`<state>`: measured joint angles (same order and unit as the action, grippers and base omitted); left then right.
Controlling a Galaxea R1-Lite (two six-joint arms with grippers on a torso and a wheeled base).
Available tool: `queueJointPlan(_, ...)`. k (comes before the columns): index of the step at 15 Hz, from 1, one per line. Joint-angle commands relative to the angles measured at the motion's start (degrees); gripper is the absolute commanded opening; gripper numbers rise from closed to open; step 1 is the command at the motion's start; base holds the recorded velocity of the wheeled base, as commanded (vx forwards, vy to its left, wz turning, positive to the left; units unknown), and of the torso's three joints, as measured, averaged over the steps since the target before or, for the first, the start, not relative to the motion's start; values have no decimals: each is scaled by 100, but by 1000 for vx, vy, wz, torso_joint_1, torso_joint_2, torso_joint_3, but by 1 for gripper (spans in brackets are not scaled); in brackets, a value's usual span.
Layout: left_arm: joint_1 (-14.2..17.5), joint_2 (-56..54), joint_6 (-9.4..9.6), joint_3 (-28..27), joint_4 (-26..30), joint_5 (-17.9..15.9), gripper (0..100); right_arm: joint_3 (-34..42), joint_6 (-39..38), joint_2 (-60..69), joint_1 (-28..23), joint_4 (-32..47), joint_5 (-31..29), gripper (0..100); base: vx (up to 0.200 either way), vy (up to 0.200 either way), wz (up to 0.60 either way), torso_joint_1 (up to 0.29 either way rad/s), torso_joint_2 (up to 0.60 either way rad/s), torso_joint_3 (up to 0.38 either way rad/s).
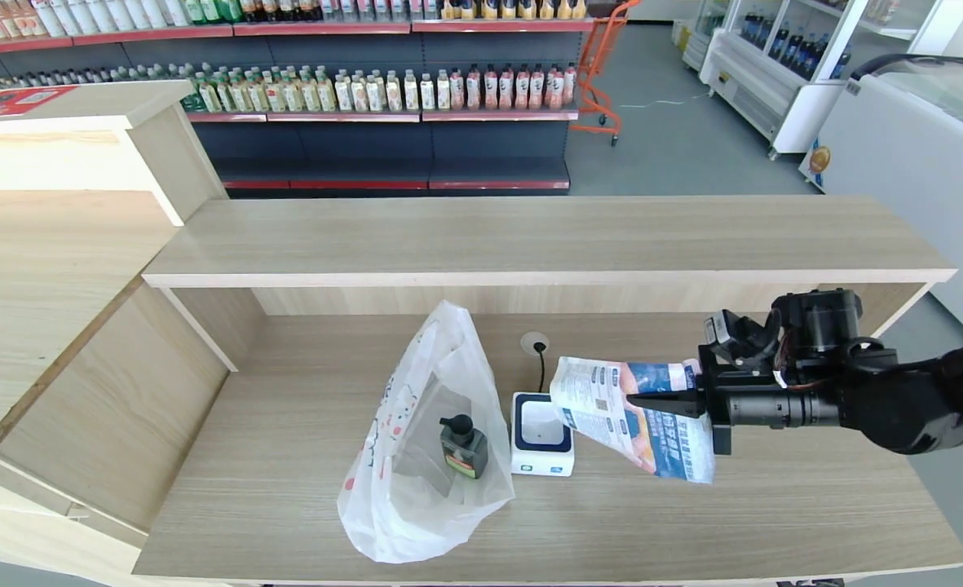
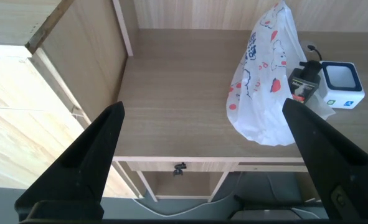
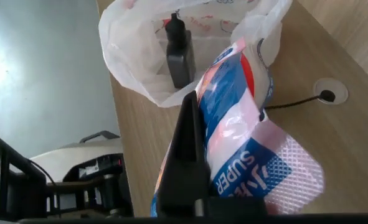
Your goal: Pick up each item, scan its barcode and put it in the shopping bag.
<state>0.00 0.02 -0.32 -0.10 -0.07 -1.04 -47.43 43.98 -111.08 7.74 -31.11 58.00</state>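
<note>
The right end effector (image 1: 654, 401) sits at the right-centre of the head view, its dark fingers pinching a blue-and-white printed packet (image 1: 611, 403) by the packet's right side. The packet hangs in the air, tilted. Its left edge overlaps the upper right corner of the white scanner (image 1: 535, 436), which sits on the tabletop (image 1: 734, 522) just right of frame centre. In the right wrist view one black finger (image 3: 187, 143) lies flat against the packet's side.

A black cable (image 1: 541, 367) runs from behind the scanner up to a round grommet (image 1: 533, 338) in the tabletop. Touching the scanner's left side is the white plastic shopping bag (image 1: 399, 514), in the lower middle of the frame. It lies with its mouth open, and a dark pump bottle (image 1: 463, 447) stands inside it.

The left end effector (image 2: 202, 107) appears in the left wrist view with its two fingers spread wide apart. It is above the tabletop's front edge, well apart from the bag.
</note>
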Motion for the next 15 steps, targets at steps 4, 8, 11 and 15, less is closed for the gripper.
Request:
queueJointPlan(4, 0, -2, -3, 1, -1, -2, 100, -671, 453, -951, 184, 0, 62, 0, 0, 0, 0, 0, 0, 0)
queueJointPlan(8, 0, -2, -3, 1, -1, -2, 100, -970, 875, -1249, 316, 0, 150, 0, 0, 0, 0, 0, 0, 0)
queueJointPlan(11, 0, -2, -3, 1, -1, -2, 100, -1066, 1253, -1390, 307, 0, 238, 0, 0, 0, 0, 0, 0, 0)
queueJointPlan(15, 0, -2, -3, 1, -1, -2, 100, -1180, 1947, -1654, 219, 9, 282, 0, 0, 0, 0, 0, 0, 0)
